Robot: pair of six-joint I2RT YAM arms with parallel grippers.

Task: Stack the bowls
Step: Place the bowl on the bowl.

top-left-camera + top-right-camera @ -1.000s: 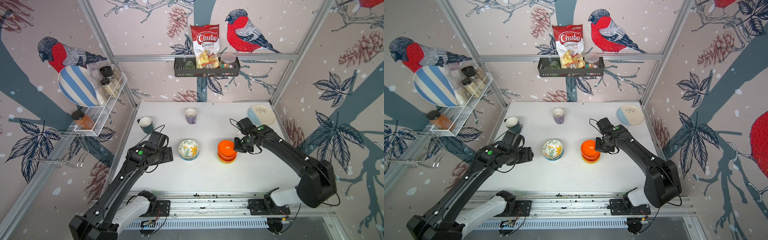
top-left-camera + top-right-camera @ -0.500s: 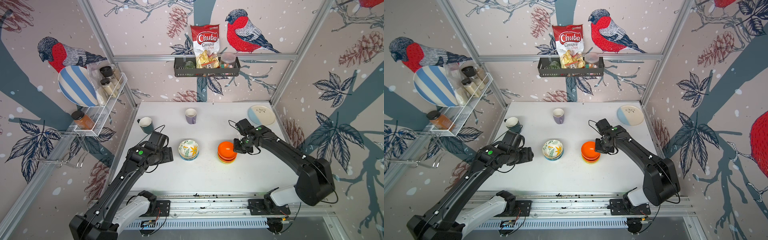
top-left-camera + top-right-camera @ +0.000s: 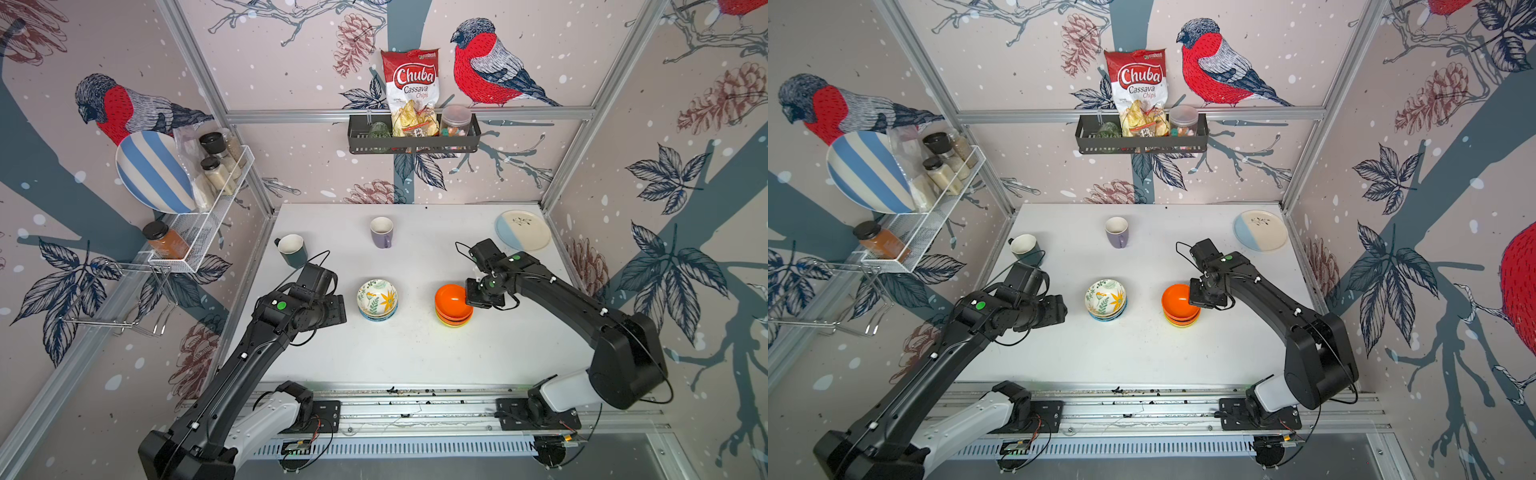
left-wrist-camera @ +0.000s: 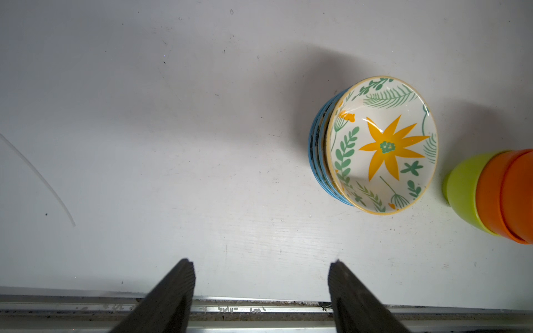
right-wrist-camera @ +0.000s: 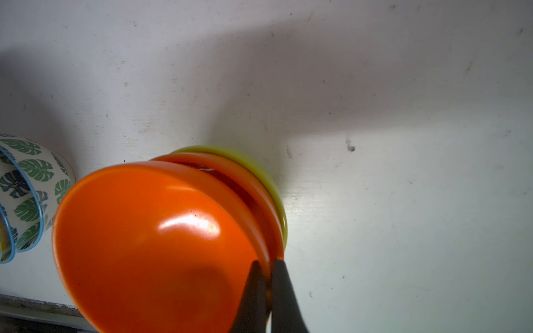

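Note:
Two stacks of bowls stand mid-table. The left stack [image 3: 377, 299] [image 3: 1105, 298] has a floral yellow-flower bowl [image 4: 383, 144] on top of blue-rimmed leaf bowls [image 5: 28, 187]. The right stack [image 3: 453, 307] [image 3: 1179, 307] has two orange bowls over a lime green bowl [image 4: 464, 190] [image 5: 259, 170]. My right gripper [image 5: 266, 263] [image 3: 471, 297] is shut on the rim of the top orange bowl [image 5: 150, 245], which sits slightly tilted above the second one. My left gripper [image 4: 261, 262] [image 3: 340, 309] hangs open over bare table, left of the patterned stack, holding nothing.
A purple mug [image 3: 382, 232] and a dark mug [image 3: 293, 249] stand toward the back left. A blue-and-cream plate [image 3: 523, 230] lies at the back right corner. The metal rail [image 4: 259, 311] runs along the table's front edge. Wire shelves hang on the walls.
The right arm has shifted very slightly, its grip on the orange bowl unchanged. The left arm and the left stack have stayed where they were, while the top orange bowl has come down slightly toward the bowls below.

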